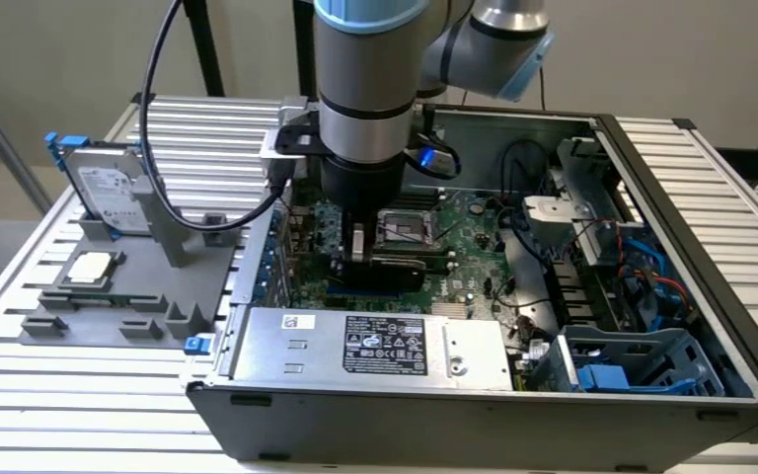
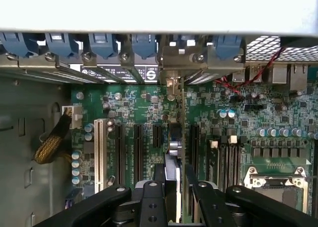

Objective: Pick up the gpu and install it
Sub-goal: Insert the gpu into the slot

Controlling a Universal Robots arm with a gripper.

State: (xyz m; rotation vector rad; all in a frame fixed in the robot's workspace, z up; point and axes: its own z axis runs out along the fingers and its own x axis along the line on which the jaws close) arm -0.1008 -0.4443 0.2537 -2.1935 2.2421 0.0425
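While the arm reaches down into the open computer case (image 1: 695, 286), the gripper (image 2: 175, 180) stands closed on the gpu (image 2: 178, 137), held edge-on and upright over the motherboard (image 2: 144, 100). The card's bracket end meets the rear slot row. Pick-up is done; the card looks lined up with a slot, but I cannot tell if it is fully seated. The hard drive (image 1: 106, 188) stands outside.

Lab: robot arm (image 1: 366, 89), opened PC (image 1: 485, 296).
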